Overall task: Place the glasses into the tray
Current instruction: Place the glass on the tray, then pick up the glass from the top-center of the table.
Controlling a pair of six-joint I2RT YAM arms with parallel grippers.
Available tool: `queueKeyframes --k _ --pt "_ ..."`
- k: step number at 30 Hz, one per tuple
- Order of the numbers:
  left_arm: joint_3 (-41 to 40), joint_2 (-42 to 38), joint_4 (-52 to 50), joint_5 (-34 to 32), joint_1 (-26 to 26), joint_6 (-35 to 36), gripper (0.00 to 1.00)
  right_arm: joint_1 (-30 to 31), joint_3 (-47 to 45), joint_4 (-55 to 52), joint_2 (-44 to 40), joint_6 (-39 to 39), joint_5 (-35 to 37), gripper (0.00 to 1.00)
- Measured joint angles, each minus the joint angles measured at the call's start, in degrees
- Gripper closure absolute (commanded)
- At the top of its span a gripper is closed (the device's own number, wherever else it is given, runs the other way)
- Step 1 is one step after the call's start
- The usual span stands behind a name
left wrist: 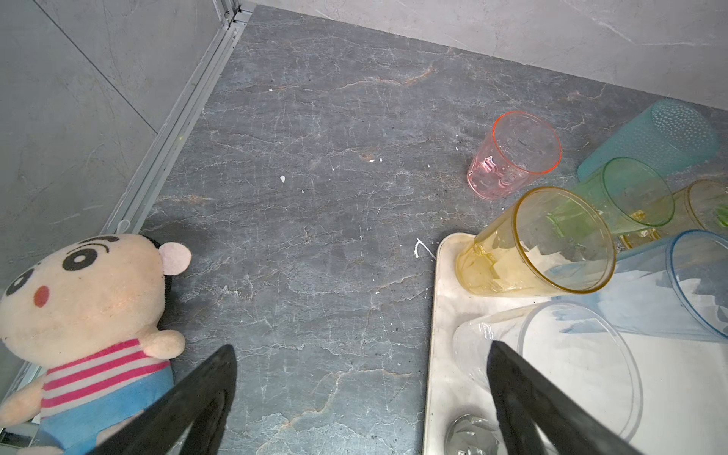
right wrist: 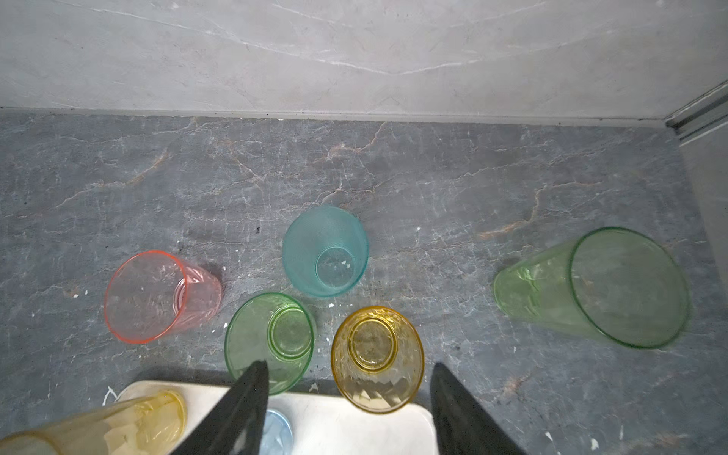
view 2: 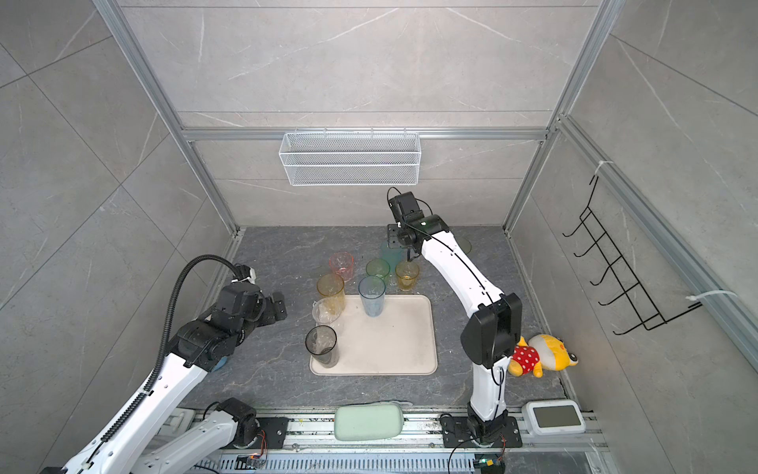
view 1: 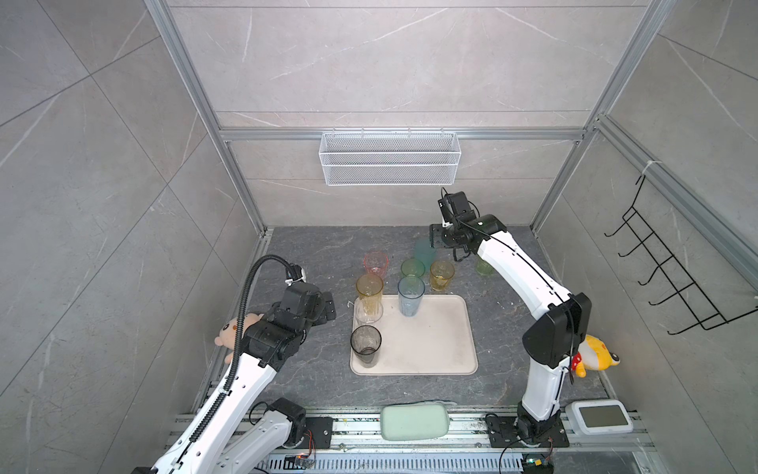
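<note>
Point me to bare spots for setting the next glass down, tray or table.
On the tray, the right half and near middle are bare, bordered by the pale blue glass and the smoky grey glass. Its left rim is crowded. The table is bare left of the pink glass; behind the tray the other glasses cluster tight.

Four glasses (view 1: pixel 410 301) on tray (view 1: pixel 434 349), three along its left edge, one at back; five behind tray.
</note>
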Motion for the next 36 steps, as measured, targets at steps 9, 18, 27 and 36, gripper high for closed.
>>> queueKeyframes --k 9,18,27,36 --pt "-0.02 -0.09 -0.15 -0.15 0.0 0.0 0.01 -2.51 8.22 -1.36 9.57 2.08 -4.13 0.33" --pt "-0.5 -0.42 -0.22 -0.15 0.0 0.0 0.01 -3.39 18.58 -6.29 18.82 3.43 -5.99 0.36" --pt "-0.72 -0.48 -0.31 -0.15 0.0 -0.02 0.01 -3.74 28.94 -12.9 27.76 3.58 -6.16 0.38" --pt "-0.72 -0.5 -0.33 -0.15 0.0 -0.02 0.01 -4.26 30.01 -15.45 30.03 3.61 -6.19 0.42"
